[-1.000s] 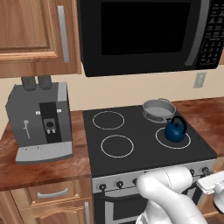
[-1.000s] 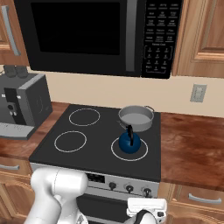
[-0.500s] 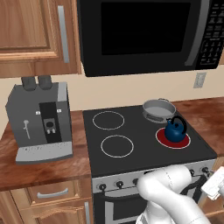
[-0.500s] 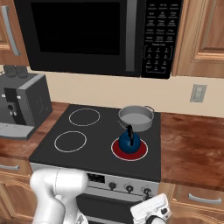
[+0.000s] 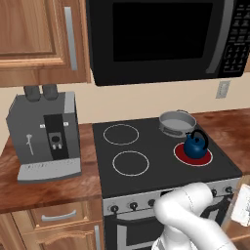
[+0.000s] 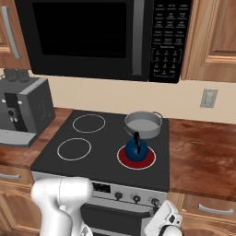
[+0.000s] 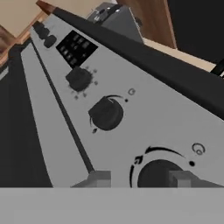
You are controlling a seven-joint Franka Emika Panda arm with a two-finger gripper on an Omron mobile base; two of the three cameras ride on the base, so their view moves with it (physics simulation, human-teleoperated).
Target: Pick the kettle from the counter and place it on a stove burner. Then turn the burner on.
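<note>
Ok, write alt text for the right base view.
A small blue kettle sits on a glowing red stove burner of a black cooktop, just in front of a grey pot. A black microwave hangs above.

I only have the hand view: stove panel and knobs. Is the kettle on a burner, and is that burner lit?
Observer: Yes. The kettle stands upright on the front right stove burner, which glows red.
Operator: What about the other burners?
Observer: The two left rings are plain white outlines and not glowing. A grey pot sits on the back right one, just behind the kettle.
Operator: Where's the hand from outside?
Observer: The gripper is low at the stove's front, by the right-end knobs, below the cooktop's edge.
</note>
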